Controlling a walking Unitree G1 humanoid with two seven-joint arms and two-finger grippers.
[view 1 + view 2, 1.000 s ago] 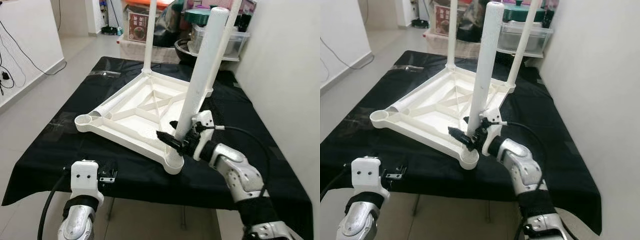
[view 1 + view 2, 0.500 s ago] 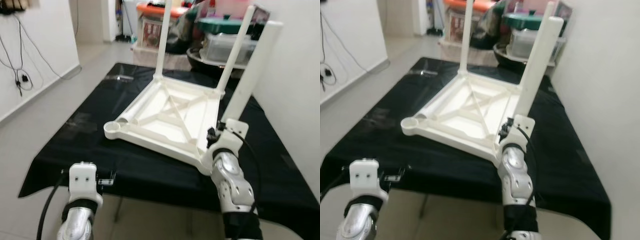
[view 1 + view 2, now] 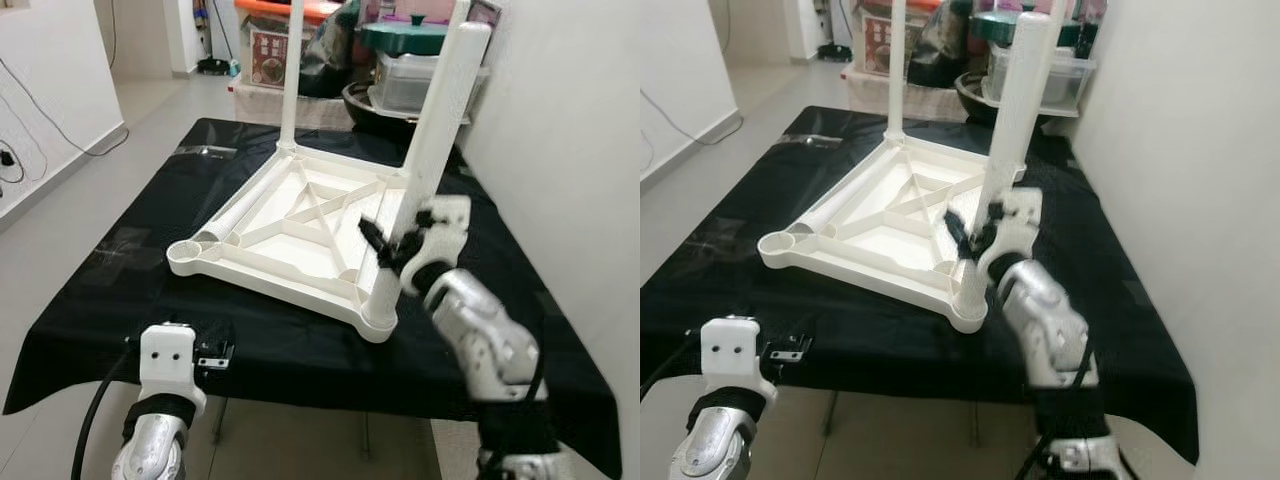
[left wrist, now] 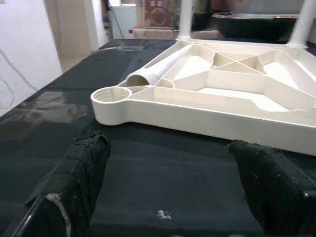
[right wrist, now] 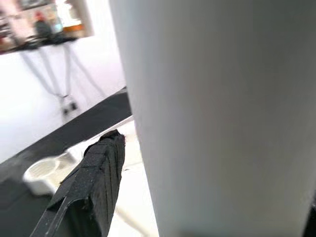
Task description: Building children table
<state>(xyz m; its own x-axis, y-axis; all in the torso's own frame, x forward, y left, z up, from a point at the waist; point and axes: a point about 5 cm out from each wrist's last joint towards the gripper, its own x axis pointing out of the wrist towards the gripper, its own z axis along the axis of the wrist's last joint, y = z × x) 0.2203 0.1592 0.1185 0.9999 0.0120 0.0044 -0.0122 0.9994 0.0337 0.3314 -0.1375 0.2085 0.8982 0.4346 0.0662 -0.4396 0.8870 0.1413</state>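
Your white plastic tabletop (image 3: 300,225) lies upside down on the black cloth (image 3: 120,290). Three legs stand; one corner socket (image 3: 186,252) is empty. Right gripper (image 3: 388,246) is open around the near white leg (image 3: 432,140); left gripper (image 4: 173,182) gapes, idle.

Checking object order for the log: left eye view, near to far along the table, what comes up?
Left gripper at the near edge → empty round leg socket of the upturned white plastic tabletop → thin white leg standing at its far corner → clear storage bin with green lid beyond the table.
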